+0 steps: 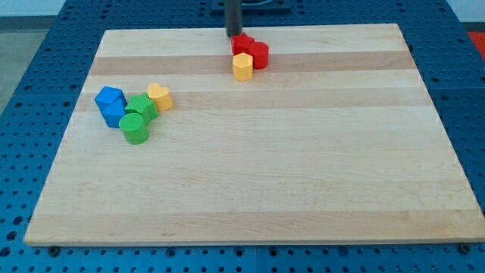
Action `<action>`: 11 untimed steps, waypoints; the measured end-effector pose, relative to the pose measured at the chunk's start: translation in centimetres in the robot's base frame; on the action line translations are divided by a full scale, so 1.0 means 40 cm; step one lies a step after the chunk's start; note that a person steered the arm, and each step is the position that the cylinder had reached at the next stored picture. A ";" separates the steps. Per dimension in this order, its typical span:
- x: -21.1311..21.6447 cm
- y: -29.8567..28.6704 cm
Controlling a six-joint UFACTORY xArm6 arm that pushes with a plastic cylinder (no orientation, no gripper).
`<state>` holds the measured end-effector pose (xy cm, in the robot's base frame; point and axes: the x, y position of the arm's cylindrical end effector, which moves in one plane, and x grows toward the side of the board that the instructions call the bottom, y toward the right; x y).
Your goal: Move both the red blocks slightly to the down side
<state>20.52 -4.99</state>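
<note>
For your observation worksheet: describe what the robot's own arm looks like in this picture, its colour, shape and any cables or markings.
Only a short stretch shows: a straight, dark grey rod, round in section, entering from the view's top. My tip is its plain blunt lower end. No cables, markings or gripper are visible; the rest of the arm is out of frame.

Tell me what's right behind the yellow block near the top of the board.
Behind that yellow block sit two red blocks, touching it. My tip stands just behind them. Their lower sides are hidden.

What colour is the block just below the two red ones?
Yellow: the yellow block touches the red blocks; camera view shows it.
</note>
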 end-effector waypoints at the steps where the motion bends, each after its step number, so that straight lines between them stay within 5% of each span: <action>1: 0.000 0.000; 5: 0.002 -0.022; 7: 0.099 0.135; 10: 0.478 0.359; 11: 0.433 0.355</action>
